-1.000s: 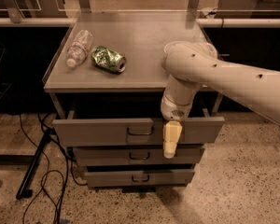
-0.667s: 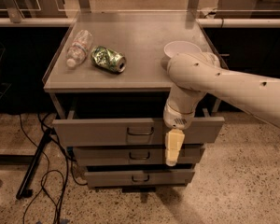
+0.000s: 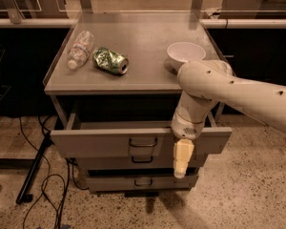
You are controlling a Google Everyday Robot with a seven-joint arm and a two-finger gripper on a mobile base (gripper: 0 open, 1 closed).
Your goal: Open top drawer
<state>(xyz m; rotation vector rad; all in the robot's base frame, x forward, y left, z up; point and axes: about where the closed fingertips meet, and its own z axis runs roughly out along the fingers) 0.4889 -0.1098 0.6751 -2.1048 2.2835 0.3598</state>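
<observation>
The top drawer is the widest grey drawer of the cabinet. It stands pulled out, its dark inside showing, with a small loop handle at the centre of its front. My gripper hangs in front of the drawer front, right of the handle and apart from it, cream fingers pointing down. It holds nothing that I can see. My white arm comes in from the right.
Two narrower drawers sit below. On the cabinet top lie a plastic bottle and a crushed green can, with a white bowl at the right. Cables and a black stand leg lie on the floor at left.
My arm has drawn back to the right and lower, uncovering the white bowl. The gripper has shifted down in front of the drawer. The drawer stays open.
</observation>
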